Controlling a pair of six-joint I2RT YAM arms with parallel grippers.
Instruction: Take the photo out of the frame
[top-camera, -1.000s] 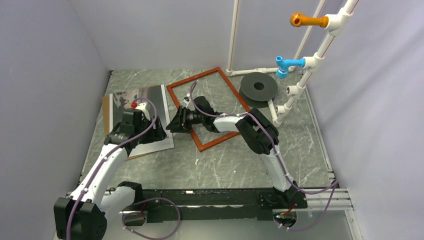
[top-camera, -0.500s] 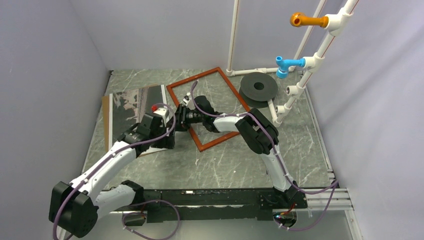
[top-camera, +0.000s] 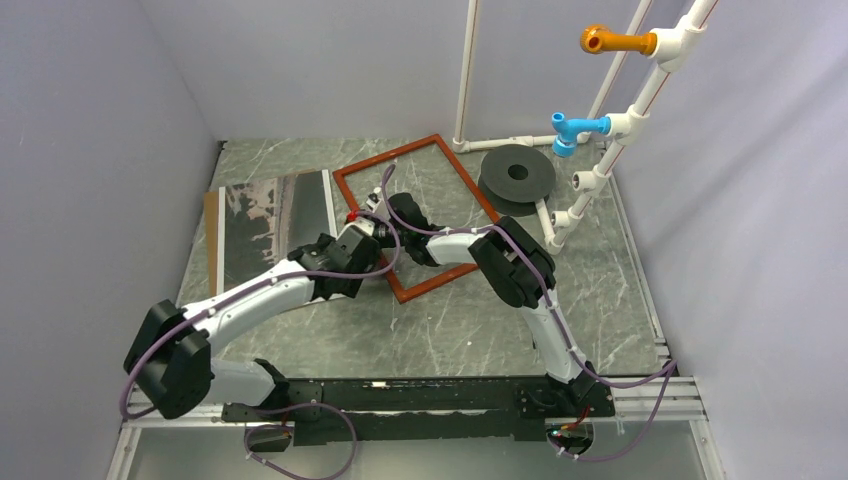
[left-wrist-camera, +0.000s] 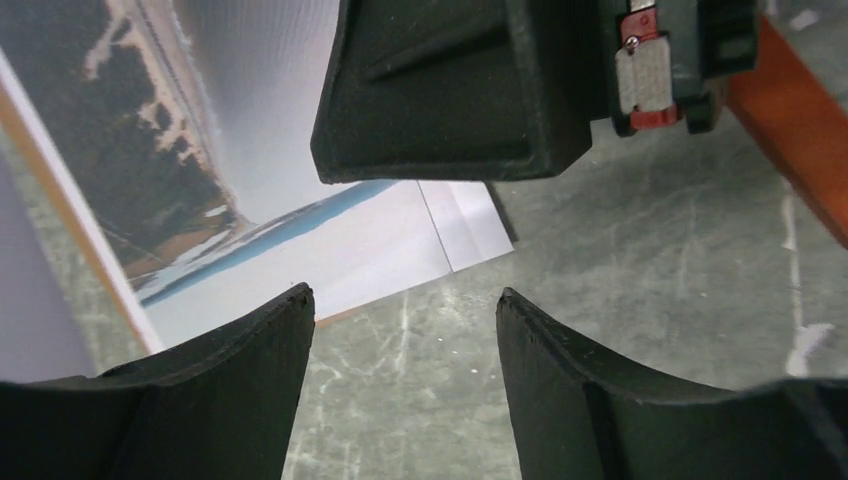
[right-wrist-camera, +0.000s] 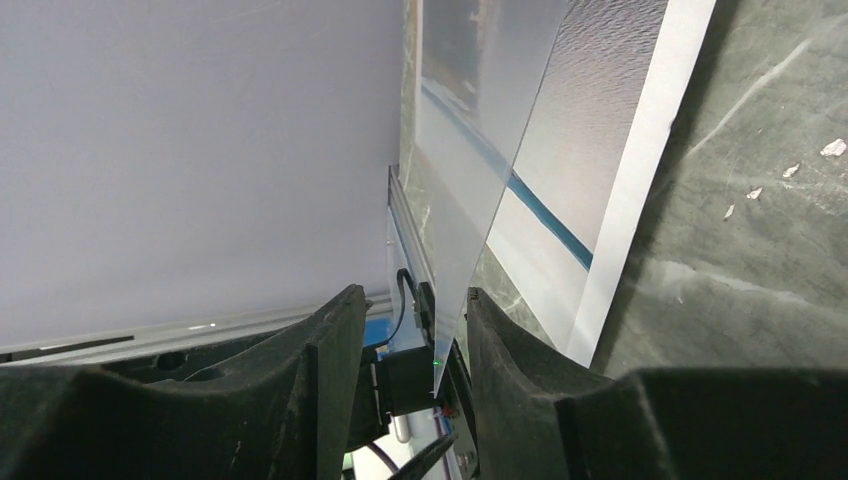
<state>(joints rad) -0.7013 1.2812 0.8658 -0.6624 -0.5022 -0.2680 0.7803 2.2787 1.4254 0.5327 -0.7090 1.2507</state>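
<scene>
The left gripper (left-wrist-camera: 400, 300) has moved off the photo (top-camera: 270, 215), which lies by the desk's (top-camera: 450, 330) left edge, outside the frame (top-camera: 475, 190); its jaws are wide and empty. The right gripper (right-wrist-camera: 415, 300) is half open, with a clear sheet (right-wrist-camera: 470, 200) between its fingers.

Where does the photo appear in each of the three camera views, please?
Top external: the photo lies flat, left of centre.
Left wrist: upper left.
Right wrist: top centre, pale edge rightwards.
Shared landmark: the grey marbled table, lower right and right in the wrist views.
</scene>
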